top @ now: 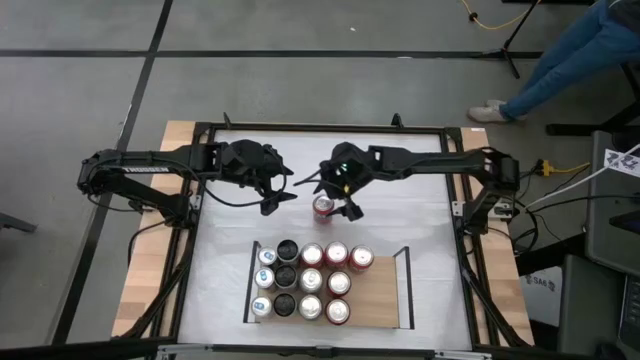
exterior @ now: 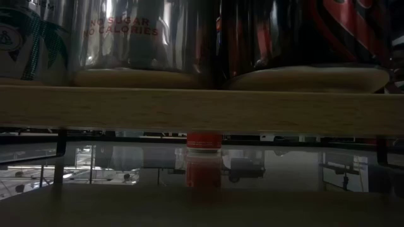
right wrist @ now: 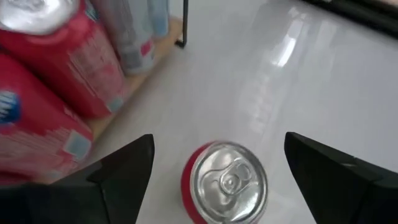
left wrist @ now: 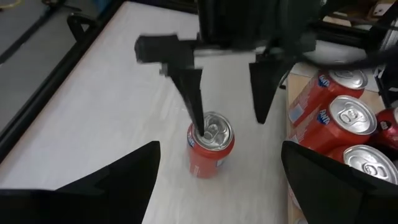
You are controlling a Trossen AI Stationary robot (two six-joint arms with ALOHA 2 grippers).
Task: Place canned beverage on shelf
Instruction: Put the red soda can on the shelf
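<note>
A red can (top: 323, 207) stands upright on the white tabletop, just beyond the far edge of the shelf. It also shows in the right wrist view (right wrist: 227, 183) and the left wrist view (left wrist: 210, 148). My right gripper (right wrist: 217, 138) is open above the can, with a finger on either side and touching nothing. My left gripper (top: 278, 197) is open and empty, a little to the can's left and facing it. The light-wood shelf (top: 385, 300) with black side rails holds several upright cans (top: 300, 280) on its left part.
The shelf's right part (top: 390, 285) is bare wood. Red cans on the shelf (left wrist: 345, 118) stand close to the loose can. In the low view the shelf board (exterior: 202, 110) fills the foreground, and the red can (exterior: 203, 142) shows beneath it. A person's legs (top: 570, 60) show beyond the table's far right.
</note>
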